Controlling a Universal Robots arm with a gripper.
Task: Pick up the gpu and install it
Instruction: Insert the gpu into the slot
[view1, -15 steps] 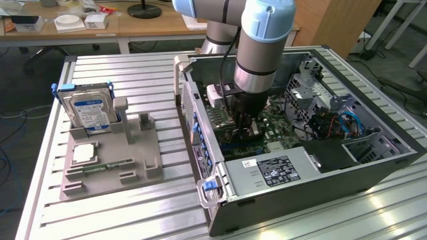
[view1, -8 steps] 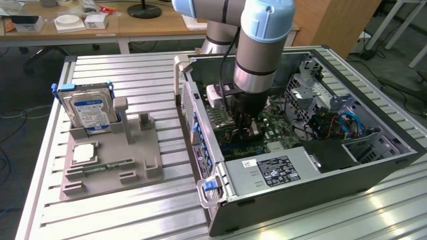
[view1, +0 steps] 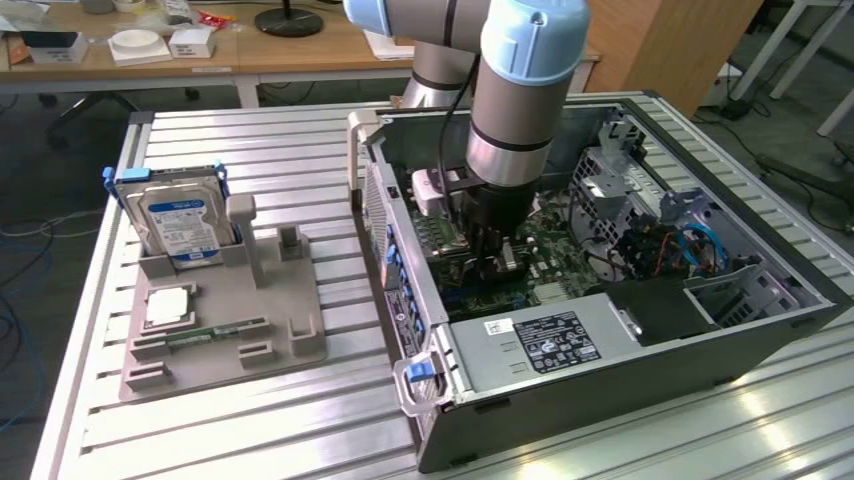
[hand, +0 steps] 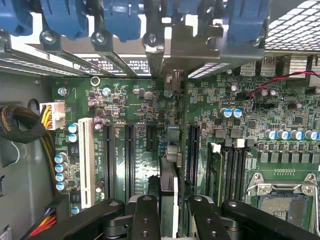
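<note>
The gpu (hand: 169, 172) is a thin dark card seen edge-on in the wrist view. It stands upright between the black fingers (hand: 145, 215), and its pale metal bracket (hand: 172, 55) reaches toward the case's rear slot openings. My gripper (hand: 172, 202) is shut on the card's top edge. The card hangs over the green motherboard (hand: 150, 115), in line with a long black slot among several parallel ones (hand: 130, 155). Whether it touches the slot I cannot tell. In the exterior view the gripper (view1: 490, 248) is low inside the open computer case (view1: 601, 390).
A silver hard drive (view1: 180, 225) stands in the grey fixture (view1: 227, 320), with a green memory stick (view1: 214, 330) lying on it. Inside the case are the power supply (view1: 561, 340), a drive cage (view1: 627, 190), cables (hand: 25, 130), blue latches (hand: 125, 20) and the CPU socket (hand: 282, 200).
</note>
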